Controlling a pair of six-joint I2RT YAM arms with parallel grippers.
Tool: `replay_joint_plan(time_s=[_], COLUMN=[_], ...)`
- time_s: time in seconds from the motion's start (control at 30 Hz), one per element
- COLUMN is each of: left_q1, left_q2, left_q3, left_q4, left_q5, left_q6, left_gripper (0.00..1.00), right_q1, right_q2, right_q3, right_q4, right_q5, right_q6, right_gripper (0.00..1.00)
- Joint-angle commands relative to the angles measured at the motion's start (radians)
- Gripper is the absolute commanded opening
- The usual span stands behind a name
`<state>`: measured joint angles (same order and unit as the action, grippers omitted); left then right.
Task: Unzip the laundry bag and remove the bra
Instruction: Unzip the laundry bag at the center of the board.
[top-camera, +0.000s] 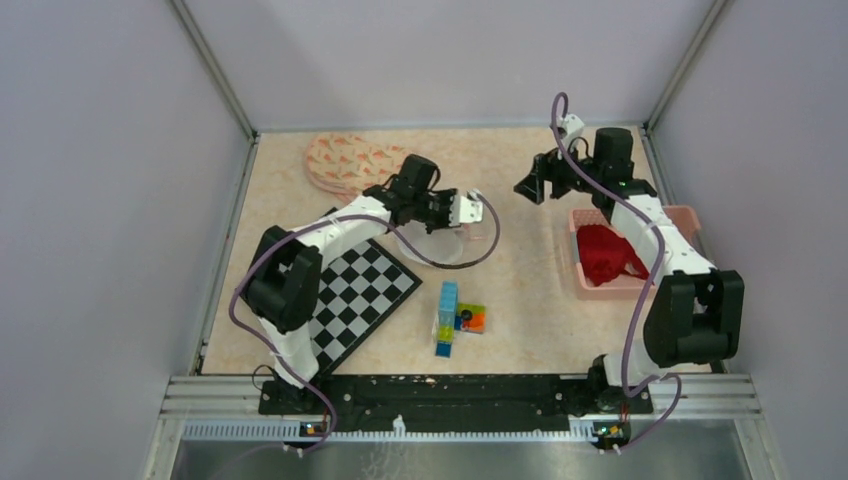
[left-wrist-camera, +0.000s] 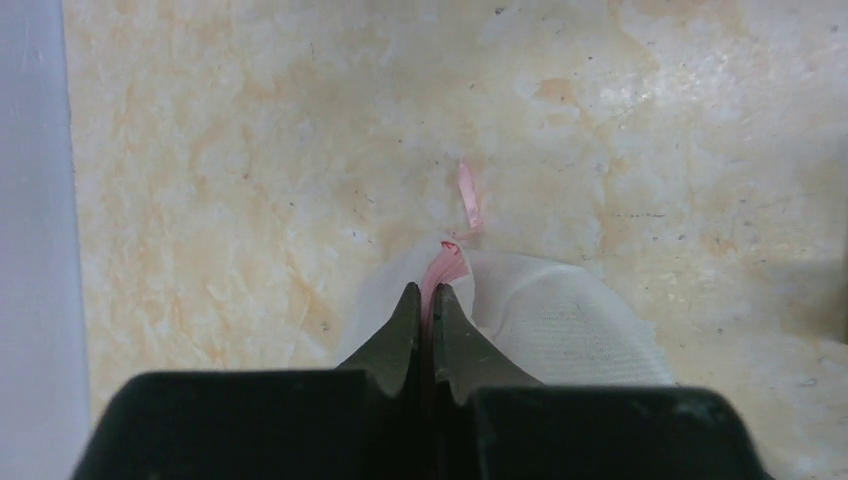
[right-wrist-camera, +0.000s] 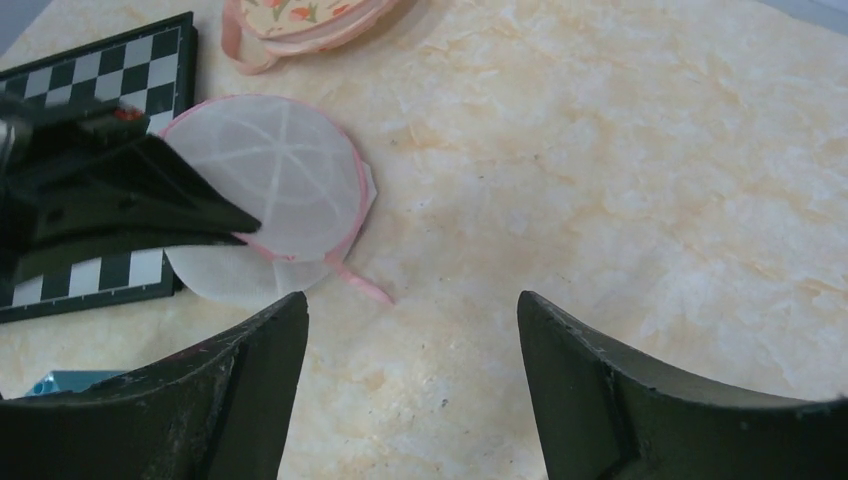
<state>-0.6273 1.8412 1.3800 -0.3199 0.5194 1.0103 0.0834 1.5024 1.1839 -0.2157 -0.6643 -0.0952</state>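
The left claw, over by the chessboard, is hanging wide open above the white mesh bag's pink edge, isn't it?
Not quite. The left gripper is by the chessboard, but it is not open. It is shut, pinching the pink edge of the white mesh bag. The left wrist view shows its two fingers closed together on that trim.

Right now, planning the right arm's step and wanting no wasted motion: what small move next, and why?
Probably bring the open right fingers across to the loose pink ribbon at the rim of the round white mesh laundry bag. The left fingers are shut on its pink trim, anchoring it; the right fingers hold nothing.
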Motion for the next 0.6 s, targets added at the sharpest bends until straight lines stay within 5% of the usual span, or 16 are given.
replay_joint_plan(time_s=[0.0, 0.27, 0.57], left_q1=[0.118, 0.259, 0.264], left_q2=[-0.102, -0.079, -0.07], left_q3=[-0.067, -0.096, -0.107], left_q4=[0.172, 0.434, 0.616], left_q5=[0.314, 0.652, 0.753], left_q6=[-0.198, -0.48, -0.646], left_gripper=[0.0, 0.0, 0.0], right_q1=[0.005, 0.044, 0.191], right_q2=[-0.091, -0.196, -0.207], right_q3=[-0.051, -0.235, -0.358], right_q4=[0.121, 0.24, 0.456], right_q5=[-0.093, -0.147, -0.093], right_q6=[-0.098, -0.185, -0.243], right_gripper=[0.74, 0.69, 0.61])
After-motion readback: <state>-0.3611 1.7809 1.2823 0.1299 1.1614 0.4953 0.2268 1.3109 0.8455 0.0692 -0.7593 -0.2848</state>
